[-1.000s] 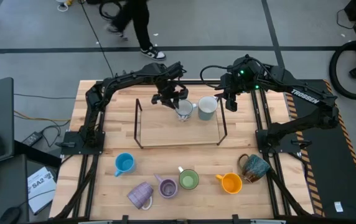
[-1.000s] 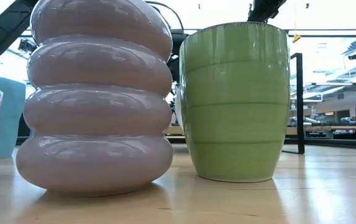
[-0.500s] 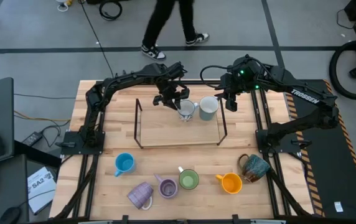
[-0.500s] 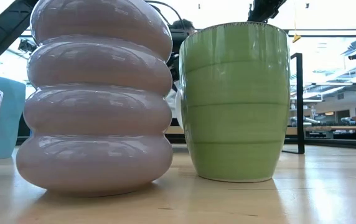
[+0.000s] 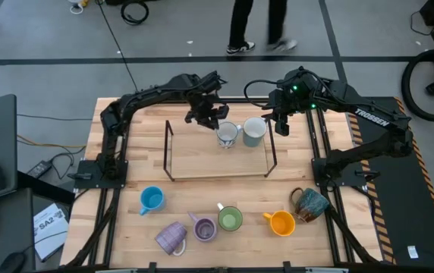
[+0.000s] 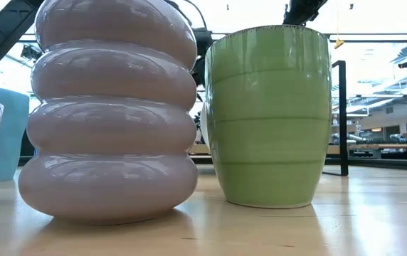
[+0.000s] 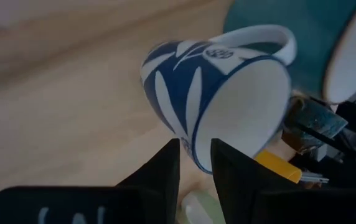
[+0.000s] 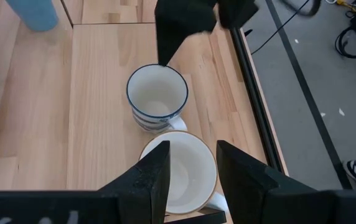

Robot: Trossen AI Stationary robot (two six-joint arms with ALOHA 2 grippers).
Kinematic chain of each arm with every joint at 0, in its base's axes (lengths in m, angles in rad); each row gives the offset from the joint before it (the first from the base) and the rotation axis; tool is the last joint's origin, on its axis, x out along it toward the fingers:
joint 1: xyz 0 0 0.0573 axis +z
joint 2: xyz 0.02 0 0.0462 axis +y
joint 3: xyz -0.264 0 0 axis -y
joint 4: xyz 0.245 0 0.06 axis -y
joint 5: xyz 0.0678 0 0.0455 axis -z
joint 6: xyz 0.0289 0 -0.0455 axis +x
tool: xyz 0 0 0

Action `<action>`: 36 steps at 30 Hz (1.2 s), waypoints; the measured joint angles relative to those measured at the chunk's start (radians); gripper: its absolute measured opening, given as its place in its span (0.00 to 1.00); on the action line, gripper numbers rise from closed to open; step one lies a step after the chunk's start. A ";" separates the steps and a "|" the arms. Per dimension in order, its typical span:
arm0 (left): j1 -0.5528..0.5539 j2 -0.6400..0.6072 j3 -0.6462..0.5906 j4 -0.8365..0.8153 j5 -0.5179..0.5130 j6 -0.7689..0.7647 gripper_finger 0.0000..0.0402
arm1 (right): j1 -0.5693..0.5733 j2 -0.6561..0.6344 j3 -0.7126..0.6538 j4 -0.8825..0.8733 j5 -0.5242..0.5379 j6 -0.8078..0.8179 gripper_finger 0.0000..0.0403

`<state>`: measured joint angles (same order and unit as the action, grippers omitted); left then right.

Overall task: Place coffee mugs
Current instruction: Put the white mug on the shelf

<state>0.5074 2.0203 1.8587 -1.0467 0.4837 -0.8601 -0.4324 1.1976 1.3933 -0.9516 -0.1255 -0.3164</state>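
The white mug with blue pattern stands upright on its base on the wood inside a black rod frame. The pale teal mug stands right beside it. My left gripper hovers at the patterned mug's far-left rim, fingers a narrow gap apart. My right gripper is open above the teal mug's right side and touches nothing that shows. Along the near edge stand the bright blue, two lilac, green, orange and dark glazed mugs.
The black rod frame fences the middle of the table, with bare wood in its left half. The low view is filled by the ribbed lilac mug and the green mug. A person walks on the floor beyond the far edge.
My left gripper has drawn back a little from the white-and-blue mug toward the table's far-left and up. The mug has stayed upright where it was. The person behind the table has walked to the right.
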 joint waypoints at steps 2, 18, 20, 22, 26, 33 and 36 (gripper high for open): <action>0.007 -0.022 0.000 -0.008 -0.014 0.037 0.24 | 0.000 0.000 0.000 0.000 0.000 0.000 0.34; -0.163 -0.048 0.000 -0.197 -0.452 0.555 0.24 | 0.000 0.000 0.000 -0.001 0.000 0.000 0.34; -0.194 -0.040 0.000 -0.191 -0.505 0.568 0.24 | 0.000 0.000 0.000 -0.001 0.000 0.000 0.34; -0.222 -0.025 0.000 -0.167 -0.547 0.571 0.24 | 0.000 0.000 0.000 0.000 0.000 0.000 0.34; -0.260 -0.001 0.000 -0.126 -0.574 0.583 0.24 | 0.000 0.000 0.000 0.000 0.000 0.001 0.34; -0.284 0.019 0.000 -0.028 -0.572 0.584 0.24 | 0.004 0.000 0.000 0.000 -0.002 0.001 0.34; -0.282 0.020 0.000 -0.012 -0.567 0.579 0.24 | 0.005 0.000 0.000 0.000 -0.004 0.001 0.34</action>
<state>0.2253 2.0399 1.8591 -1.0590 -0.0831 -0.2808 -0.4274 1.1973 1.3933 -0.9516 -0.1295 -0.3152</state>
